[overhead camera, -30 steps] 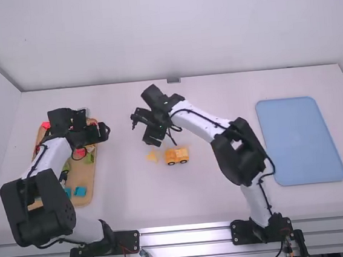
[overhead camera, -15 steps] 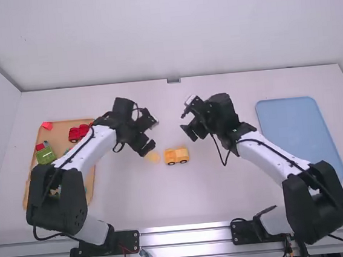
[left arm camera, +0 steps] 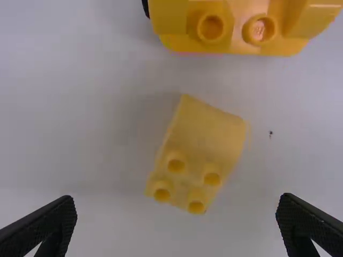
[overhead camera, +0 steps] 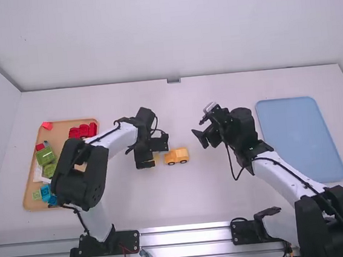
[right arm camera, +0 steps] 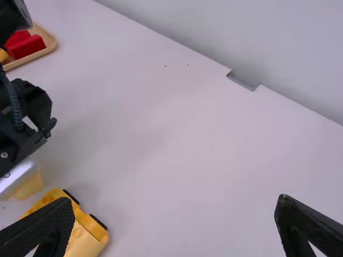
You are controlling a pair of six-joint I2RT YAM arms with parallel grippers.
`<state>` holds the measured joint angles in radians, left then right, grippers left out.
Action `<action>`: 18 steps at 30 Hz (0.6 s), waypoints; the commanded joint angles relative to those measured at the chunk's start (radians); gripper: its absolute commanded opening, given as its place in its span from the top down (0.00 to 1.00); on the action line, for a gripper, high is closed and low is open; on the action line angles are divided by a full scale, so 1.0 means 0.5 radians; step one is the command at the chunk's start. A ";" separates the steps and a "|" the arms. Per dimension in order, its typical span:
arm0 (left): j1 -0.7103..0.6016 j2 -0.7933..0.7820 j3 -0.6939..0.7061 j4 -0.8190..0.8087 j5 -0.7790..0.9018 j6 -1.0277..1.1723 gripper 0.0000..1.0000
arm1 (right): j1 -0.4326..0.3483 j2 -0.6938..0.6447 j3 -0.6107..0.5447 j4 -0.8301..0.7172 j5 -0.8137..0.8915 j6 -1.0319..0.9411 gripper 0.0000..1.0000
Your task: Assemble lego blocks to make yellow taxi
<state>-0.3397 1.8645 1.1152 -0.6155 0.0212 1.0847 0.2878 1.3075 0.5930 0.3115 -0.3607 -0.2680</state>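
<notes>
Over the table's middle, my left gripper (overhead camera: 154, 154) hangs above the loose yellow brick (overhead camera: 156, 156), beside the yellow car body (overhead camera: 177, 157). In the left wrist view the left gripper (left arm camera: 178, 211) is open; the curved, four-studded brick (left arm camera: 201, 144) lies tilted on the table between and beyond its fingers, apart from the studded car body (left arm camera: 236, 27). My right gripper (overhead camera: 200, 133) is right of and beyond the car. In the right wrist view the right gripper (right arm camera: 176, 210) is open and empty, with the car body (right arm camera: 86, 233) partly behind one finger.
A wooden tray (overhead camera: 29, 198) at the left holds red bricks (overhead camera: 83, 131), green bricks (overhead camera: 45, 156) and blue bricks (overhead camera: 46, 193). A pink-red piece (overhead camera: 47, 125) is at its far corner. A blue mat (overhead camera: 300, 140) lies at the right.
The left arm has swung from the tray to the middle and come in beside the car body. The right arm has drawn back to the right, away from the middle. The car body has stayed put.
</notes>
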 commanded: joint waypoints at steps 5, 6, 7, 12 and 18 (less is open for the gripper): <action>-0.002 0.099 0.015 0.044 0.085 0.070 0.06 | 0.018 -0.031 -0.021 0.001 -0.012 0.020 0.01; -0.002 0.105 0.015 0.048 0.091 0.070 0.08 | 0.019 -0.031 -0.021 0.001 -0.011 0.020 0.01; -0.002 0.122 0.014 0.051 0.117 0.070 0.11 | 0.014 -0.031 -0.021 0.002 -0.013 0.020 0.01; -0.002 0.127 0.014 0.046 0.198 0.070 0.29 | 0.018 -0.031 -0.021 0.005 -0.018 0.020 0.01; -0.002 0.127 0.014 0.034 0.249 0.021 0.65 | 0.018 -0.031 -0.021 0.005 -0.012 0.020 0.01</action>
<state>-0.3397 1.9205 1.1152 -0.5903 0.1162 1.1080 0.2916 1.3075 0.5930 0.3115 -0.3634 -0.2626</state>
